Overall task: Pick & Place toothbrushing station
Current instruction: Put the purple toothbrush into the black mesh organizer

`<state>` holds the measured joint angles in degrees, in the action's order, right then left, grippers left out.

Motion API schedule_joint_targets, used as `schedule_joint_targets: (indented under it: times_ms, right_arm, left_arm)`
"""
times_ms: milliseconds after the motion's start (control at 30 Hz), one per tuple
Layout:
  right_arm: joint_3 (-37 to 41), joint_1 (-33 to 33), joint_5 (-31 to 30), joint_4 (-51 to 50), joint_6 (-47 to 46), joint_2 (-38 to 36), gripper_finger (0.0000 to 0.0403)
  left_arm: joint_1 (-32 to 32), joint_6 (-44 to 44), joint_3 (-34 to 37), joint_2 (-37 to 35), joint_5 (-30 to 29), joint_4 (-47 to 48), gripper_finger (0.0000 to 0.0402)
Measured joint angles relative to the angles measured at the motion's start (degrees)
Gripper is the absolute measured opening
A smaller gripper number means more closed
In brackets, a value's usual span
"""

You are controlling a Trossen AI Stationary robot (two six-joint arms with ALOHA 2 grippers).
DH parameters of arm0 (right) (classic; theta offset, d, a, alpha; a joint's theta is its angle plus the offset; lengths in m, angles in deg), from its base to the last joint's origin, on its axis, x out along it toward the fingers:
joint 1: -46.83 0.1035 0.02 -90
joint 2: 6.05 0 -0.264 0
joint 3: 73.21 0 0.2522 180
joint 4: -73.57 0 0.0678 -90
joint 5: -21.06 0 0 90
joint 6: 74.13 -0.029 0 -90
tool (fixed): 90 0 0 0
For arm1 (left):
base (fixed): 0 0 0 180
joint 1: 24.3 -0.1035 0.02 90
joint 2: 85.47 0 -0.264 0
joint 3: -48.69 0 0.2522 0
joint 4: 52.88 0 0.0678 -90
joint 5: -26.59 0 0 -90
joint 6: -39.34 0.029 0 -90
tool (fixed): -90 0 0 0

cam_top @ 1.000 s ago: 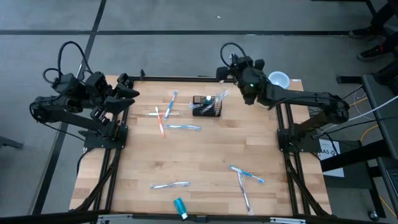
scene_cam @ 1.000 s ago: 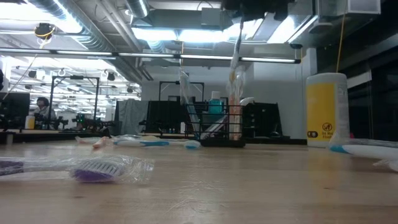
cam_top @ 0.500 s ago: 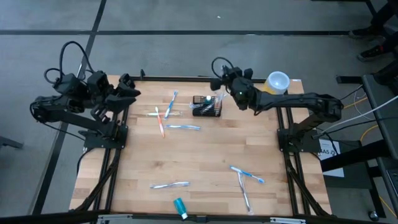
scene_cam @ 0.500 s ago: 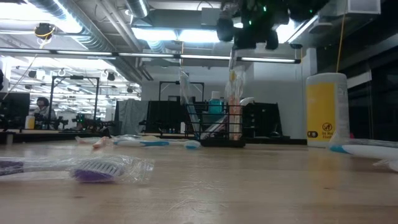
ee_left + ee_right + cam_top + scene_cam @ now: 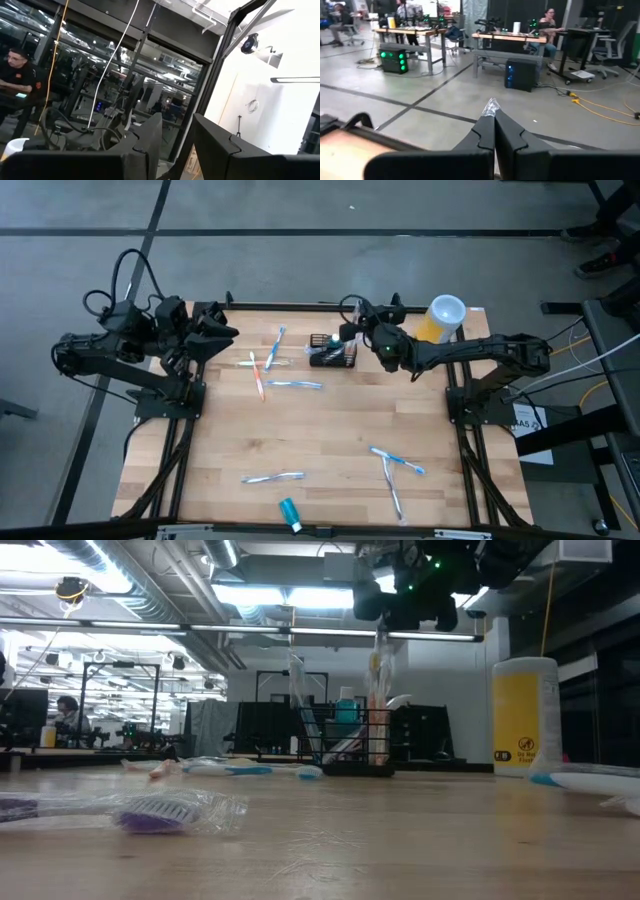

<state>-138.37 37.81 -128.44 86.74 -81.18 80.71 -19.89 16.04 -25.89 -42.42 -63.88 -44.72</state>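
High view, counts: two dark arms are seen at the light wooden bench (image 5: 320,420); one small black wire-mesh rectangular caddy (image 5: 332,352) is counted near the far edge, one yellow canister with a white lid (image 5: 440,316) at the far right corner, and about seven loose wrapped toothbrushes are spread over the boards, with one small teal tube (image 5: 289,510) at the near edge.
High view, change: the right tool (image 5: 349,330) has been brought from beside the canister to just above the caddy's far right side; the left tool (image 5: 222,332) has been shifted slightly toward the bench's middle.
High view, container: the caddy is stood upright on the bench, with several items held inside, too small to count here.
Low view, container: a teal-capped item, a white brush head and a wrapped orange-handled toothbrush (image 5: 378,690) are seen standing in the caddy (image 5: 346,745); the wrapped toothbrush's top is pinched by the right tool (image 5: 381,628).
Low view, change: the tool is now lower over the caddy than a second ago.
Left wrist view: the left tool's fingers (image 5: 215,142) are set partly apart, with nothing between them.
Right wrist view: the right tool's fingers (image 5: 487,131) are pressed together on a scrap of clear wrapper (image 5: 491,106).
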Motion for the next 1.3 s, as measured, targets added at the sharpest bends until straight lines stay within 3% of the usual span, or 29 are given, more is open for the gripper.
schedule_joint_targets:
  times_ms: [467, 667, 800, 1000, 1200, 1300]
  right_arm:
    - [8.4, -1.7, 0.7, 2.5, -6.9, 0.3, 0.0]
    - [9.3, -3.1, 7.2, 7.0, -6.2, 2.0, 0.0006]
    - [9.3, -3.8, 11.2, 10.4, -5.4, 4.0, 0.0031]
    - [9.3, -4.0, 11.3, 10.6, -6.4, 4.5, 0.0074]
    - [9.3, -5.0, 11.2, 10.4, -8.8, 4.4, 0.0121]
    - [9.1, -4.2, 10.6, 10.1, -7.4, 1.5, 0.0142]
  left_arm:
    - [0.0, -0.6, 0.0, 0.0, 0.0, -0.3, 0.0104]
    - [0.0, -1.0, 0.0, 0.0, 0.0, -0.3, 0.0104]
    - [0.0, -1.0, -0.4, 0.0, 0.4, -0.5, 0.0104]
    - [0.0, 1.9, -4.0, 1.3, 2.2, 0.0, 0.0104]
    - [0.0, 4.4, -8.5, 2.9, 3.4, 7.3, 0.0104]
    - [0.0, 5.0, -8.8, 3.1, 4.8, 7.5, 0.0104]
